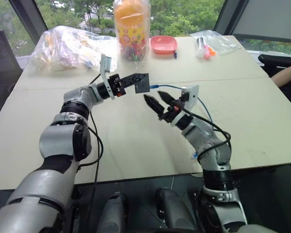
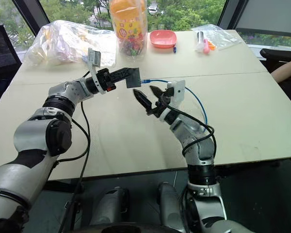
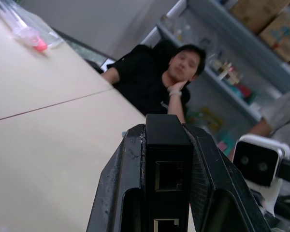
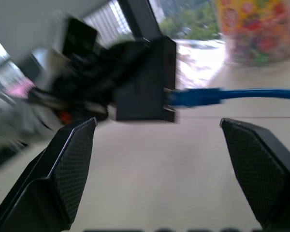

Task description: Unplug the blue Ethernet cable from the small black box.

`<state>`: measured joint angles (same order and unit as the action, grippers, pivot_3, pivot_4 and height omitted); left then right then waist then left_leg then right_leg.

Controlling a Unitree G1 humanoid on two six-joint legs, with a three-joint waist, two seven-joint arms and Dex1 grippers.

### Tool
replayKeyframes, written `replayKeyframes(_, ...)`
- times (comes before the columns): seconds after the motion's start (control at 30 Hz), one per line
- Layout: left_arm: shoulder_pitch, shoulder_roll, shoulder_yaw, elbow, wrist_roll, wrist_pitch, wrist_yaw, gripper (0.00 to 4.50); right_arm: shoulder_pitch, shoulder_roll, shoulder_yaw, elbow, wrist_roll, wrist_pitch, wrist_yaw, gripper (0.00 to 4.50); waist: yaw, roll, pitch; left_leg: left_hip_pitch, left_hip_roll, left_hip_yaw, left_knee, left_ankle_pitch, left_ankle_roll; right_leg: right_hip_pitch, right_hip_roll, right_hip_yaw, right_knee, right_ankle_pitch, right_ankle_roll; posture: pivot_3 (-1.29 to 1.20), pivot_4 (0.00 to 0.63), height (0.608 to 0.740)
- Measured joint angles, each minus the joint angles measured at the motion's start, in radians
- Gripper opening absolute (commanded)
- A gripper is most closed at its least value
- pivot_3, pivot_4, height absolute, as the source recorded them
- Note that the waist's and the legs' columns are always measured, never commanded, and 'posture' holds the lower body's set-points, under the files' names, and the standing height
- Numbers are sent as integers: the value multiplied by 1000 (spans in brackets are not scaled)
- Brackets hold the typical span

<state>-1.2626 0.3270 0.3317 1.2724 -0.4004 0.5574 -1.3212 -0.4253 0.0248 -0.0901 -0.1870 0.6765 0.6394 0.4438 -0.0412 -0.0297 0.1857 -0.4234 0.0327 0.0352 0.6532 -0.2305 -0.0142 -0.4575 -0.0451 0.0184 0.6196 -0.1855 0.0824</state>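
Pale table point(image 1: 136, 141) by windows; cable still plugged into held box.
Left gripper point(image 1: 136, 80) clamped shut on the small black box point(image 1: 141, 83), lifted above table centre. Blue Ethernet cable point(image 1: 172, 87) seated in the box's side, trailing toward 3 o'clock. Right gripper point(image 1: 158, 102) just at 5 o'clock of the box, fingers spread wide, holding nothing. Step in hand: reaching for the plug. Next, probably: close on the cable near the plug, pull straight away.

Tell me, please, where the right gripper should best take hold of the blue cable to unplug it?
Probably at the plug end, where the cable enters the box held shut in the left gripper. The right gripper is open; closing across the cable beside the box allows a straight pull away.
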Motion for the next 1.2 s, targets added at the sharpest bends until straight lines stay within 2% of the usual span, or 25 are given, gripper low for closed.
replayKeyframes(0.17,6,8,42,-41,-53,96,-25,519,11,114,-73,-3,137,10,-102,4245,1,0,0,0,0,-1,0,0,0,0,0,0,0,0,0,0,150,740)
replayKeyframes(0.93,93,2,44,-200,-97,258,-34,519,-19,112,-75,73,174,-51,-125,4245,-2,0,0,0,0,-1,0,0,0,0,0,-1,0,0,0,0,150,740)
replayKeyframes(1.0,96,-1,44,-205,-103,263,-34,519,-20,114,-74,78,174,-56,-125,3720,-2,0,0,0,0,-1,0,0,0,0,0,-1,0,0,0,0,150,740)
replayKeyframes(1.1,111,-5,36,-222,-110,272,-34,519,-20,115,-74,85,174,-59,-125,2445,-2,0,0,0,0,-1,0,0,0,0,0,0,0,0,0,0,150,740)
replayKeyframes(1.2,123,-8,22,-240,-112,288,-38,519,-21,115,-72,87,177,-63,-119,742,-2,0,0,0,0,-1,0,0,0,0,0,0,0,0,0,0,150,740)
